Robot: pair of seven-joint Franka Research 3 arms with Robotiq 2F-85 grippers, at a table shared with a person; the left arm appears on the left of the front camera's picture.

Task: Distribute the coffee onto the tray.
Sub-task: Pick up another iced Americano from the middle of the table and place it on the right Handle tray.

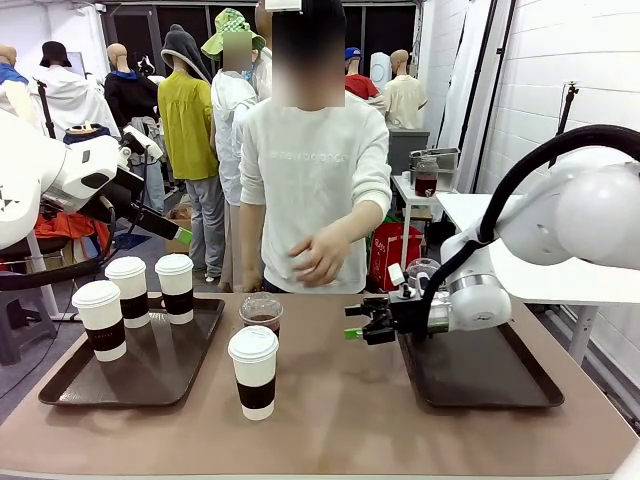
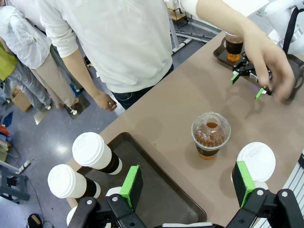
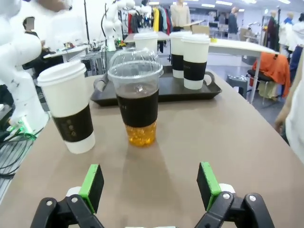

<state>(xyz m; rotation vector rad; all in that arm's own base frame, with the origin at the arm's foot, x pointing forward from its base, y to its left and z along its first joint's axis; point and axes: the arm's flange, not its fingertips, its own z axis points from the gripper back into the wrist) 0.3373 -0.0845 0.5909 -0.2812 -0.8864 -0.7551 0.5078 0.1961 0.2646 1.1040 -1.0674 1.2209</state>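
Three white-lidded paper coffee cups (image 1: 130,290) stand on the left dark tray (image 1: 150,375). A fourth paper cup (image 1: 254,372) stands on the bare table, with a clear dome-lidded cup of coffee (image 1: 262,313) just behind it. Another clear cup (image 1: 422,272) sits at the far corner of the right tray (image 1: 480,370). My right gripper (image 1: 365,322) is open and low, pointing at the clear cup (image 3: 137,102), with nothing between its pads (image 3: 207,183). High above the table, my left gripper (image 2: 188,185) is open over the left tray.
A person stands at the far side, one hand (image 1: 320,255) held over the table near my right gripper (image 2: 247,80). Most of the right tray is bare. Bare tabletop lies between the two trays and along the front edge.
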